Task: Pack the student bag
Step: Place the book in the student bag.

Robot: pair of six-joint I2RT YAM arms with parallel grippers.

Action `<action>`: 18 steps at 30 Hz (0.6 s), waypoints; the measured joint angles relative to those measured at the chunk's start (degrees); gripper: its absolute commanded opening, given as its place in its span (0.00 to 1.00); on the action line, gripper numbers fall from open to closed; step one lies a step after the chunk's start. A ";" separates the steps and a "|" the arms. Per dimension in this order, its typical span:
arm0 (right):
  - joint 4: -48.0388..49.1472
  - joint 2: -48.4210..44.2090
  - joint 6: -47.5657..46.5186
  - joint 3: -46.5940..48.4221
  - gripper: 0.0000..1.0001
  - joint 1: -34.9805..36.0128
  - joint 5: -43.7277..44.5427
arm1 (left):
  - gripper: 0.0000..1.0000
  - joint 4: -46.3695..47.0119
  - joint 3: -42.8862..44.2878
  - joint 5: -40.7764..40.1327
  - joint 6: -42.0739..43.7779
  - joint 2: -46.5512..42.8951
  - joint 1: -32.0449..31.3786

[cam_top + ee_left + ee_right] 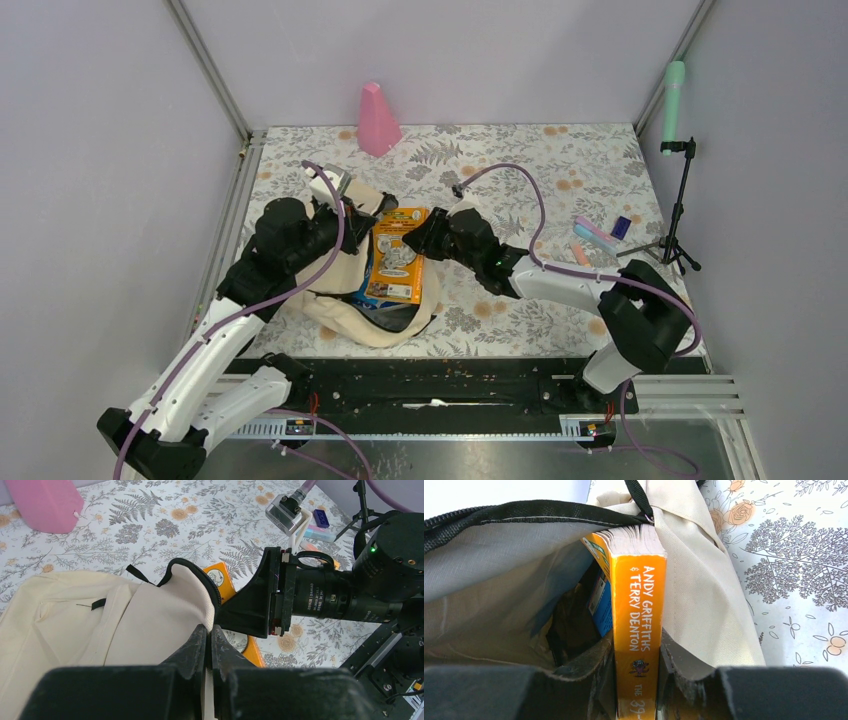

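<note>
Packing looks about midway: your right gripper (636, 652) clamps the orange paperback book (639, 595) half inside the large cream fabric student bag (375, 325) lying between your arms, your left gripper (209, 637) pinches its rim, and small pastel items (595, 235) sit outside, probably left to pack

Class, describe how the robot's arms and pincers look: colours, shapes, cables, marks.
The left arm and right arm have white shells, black joints and a looping lilac cable each. The left pincer and right pincer are black, with scuffed fingers. A green light glows on the right arm.
</note>
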 measured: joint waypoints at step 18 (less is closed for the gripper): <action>6.32 13.40 2.69 7.56 0.00 8.04 10.34 | 0.00 1.36 -0.90 2.32 -1.03 0.00 0.48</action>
